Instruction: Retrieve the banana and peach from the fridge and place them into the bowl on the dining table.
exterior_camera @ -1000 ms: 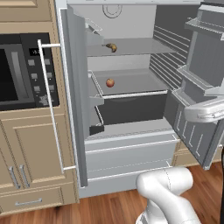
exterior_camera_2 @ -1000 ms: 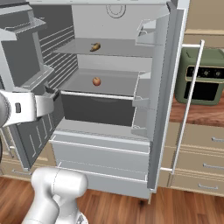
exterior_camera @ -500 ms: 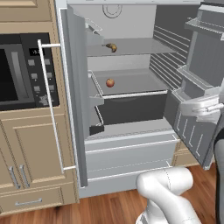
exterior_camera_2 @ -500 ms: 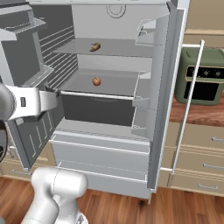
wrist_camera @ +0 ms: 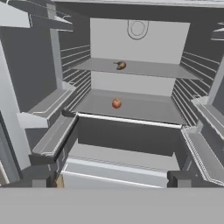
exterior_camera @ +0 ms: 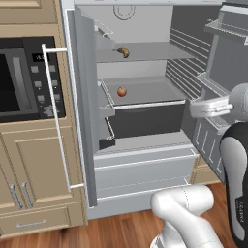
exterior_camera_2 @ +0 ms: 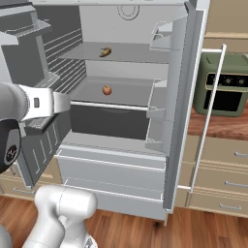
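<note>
- With both doors swung wide, tall pale silver-grey fridge [exterior_camera: 140, 160] open to the front, two lower drawers shut beneath the shelves.
- On the upper glass shelf [exterior_camera_2: 121, 51], toward its left half in the hand view: slim dark olive-brown banana [exterior_camera: 123, 52], lying flat, also seen at [exterior_camera_2: 105, 52] and [wrist_camera: 120, 65].
- One shelf lower, roughly under the banana and well apart from it: small round orange-red peach [exterior_camera: 122, 91], resting near the middle of the shelf, also at [exterior_camera_2: 107, 90] and [wrist_camera: 116, 103].
- Two-finger gripper [wrist_camera: 112, 178] outside the fridge, facing the shelves, dark tips far apart at the bottom of the hand view; spread to its widest, holding nothing.
- Left of the fridge: black built-in oven [exterior_camera: 24, 80] set in tan wooden cabinets [exterior_camera: 34, 174].
- Right of the fridge: olive-green countertop oven [exterior_camera_2: 225, 85] on a reddish-brown counter [exterior_camera_2: 218, 123].
- Below: reddish wood plank floor [exterior_camera_2: 145, 227].
</note>
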